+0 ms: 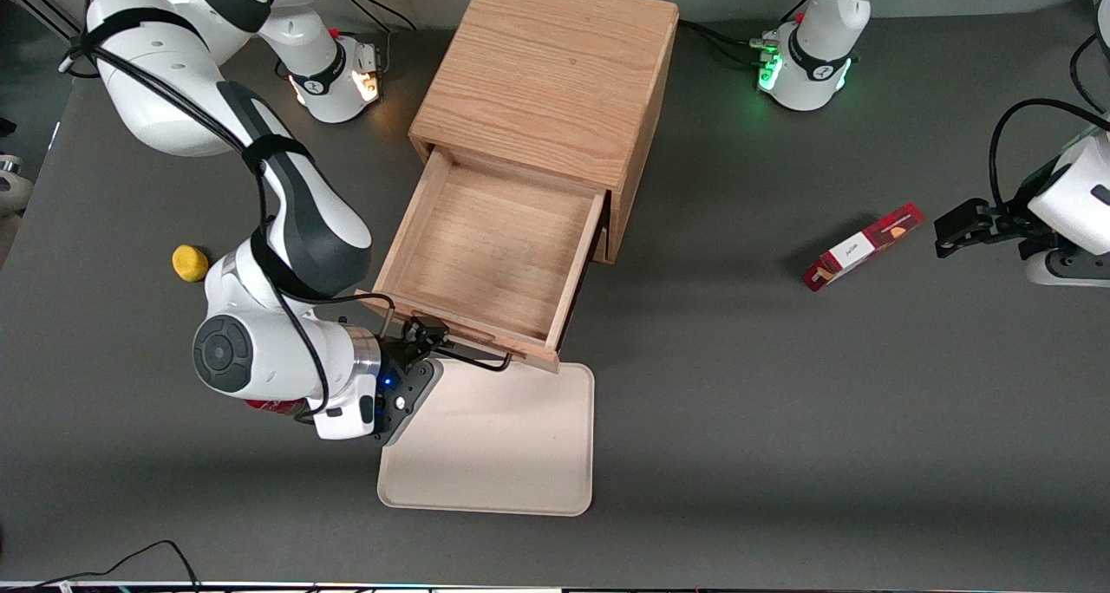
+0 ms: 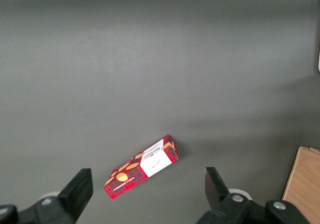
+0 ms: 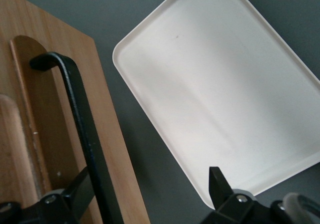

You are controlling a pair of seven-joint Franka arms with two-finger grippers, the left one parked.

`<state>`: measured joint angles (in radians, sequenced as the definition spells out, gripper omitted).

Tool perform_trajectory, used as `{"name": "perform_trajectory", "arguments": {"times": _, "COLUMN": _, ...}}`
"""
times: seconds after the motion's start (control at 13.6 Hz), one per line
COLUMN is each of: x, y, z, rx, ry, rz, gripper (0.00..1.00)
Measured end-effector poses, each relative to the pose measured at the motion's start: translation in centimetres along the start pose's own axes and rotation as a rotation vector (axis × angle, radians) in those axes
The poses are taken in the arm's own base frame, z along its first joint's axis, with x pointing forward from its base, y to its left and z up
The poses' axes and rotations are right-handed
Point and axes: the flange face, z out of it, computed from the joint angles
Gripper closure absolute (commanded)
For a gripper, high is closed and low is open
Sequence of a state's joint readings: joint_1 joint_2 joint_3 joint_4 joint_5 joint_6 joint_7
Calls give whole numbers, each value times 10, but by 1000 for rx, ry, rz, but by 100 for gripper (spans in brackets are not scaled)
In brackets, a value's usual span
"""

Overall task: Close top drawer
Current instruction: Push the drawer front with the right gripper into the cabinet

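The top drawer (image 1: 490, 255) stands pulled fully out of the cabinet (image 1: 555, 81) above a cream tray (image 1: 494, 441). The gripper (image 1: 425, 333), jaws spread, seemingly straddles its black wire handle (image 3: 82, 129); rigid wood, a push on the front should slide it.

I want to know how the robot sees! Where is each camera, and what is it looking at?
Front view: high up, looking down at the open top drawer, both arms showing.
Right wrist view: on the working arm, facing the drawer's black handle and tray; its pincer open.
Left wrist view: facing the cookie box.
Shared: tray, box.
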<state>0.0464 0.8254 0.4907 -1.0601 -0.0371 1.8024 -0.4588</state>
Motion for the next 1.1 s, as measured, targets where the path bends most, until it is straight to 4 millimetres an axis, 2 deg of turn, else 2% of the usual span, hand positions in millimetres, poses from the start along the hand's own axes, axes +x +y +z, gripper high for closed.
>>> {"name": "perform_trajectory", "arguments": {"times": 0.37, "x": 3, "y": -6, "z": 2, "rx": -1, "ry": -6, "rz": -11, "gripper": 0}}
{"name": "perform_trajectory", "arguments": {"times": 0.74, "x": 1, "y": -32, "z": 20, "rx": -20, "ry": -25, "rz": -45, "gripper": 0}}
{"name": "perform_trajectory", "arguments": {"times": 1.1, "x": -6, "y": -54, "z": 20, "rx": -36, "ry": -54, "rz": -70, "gripper": 0}}
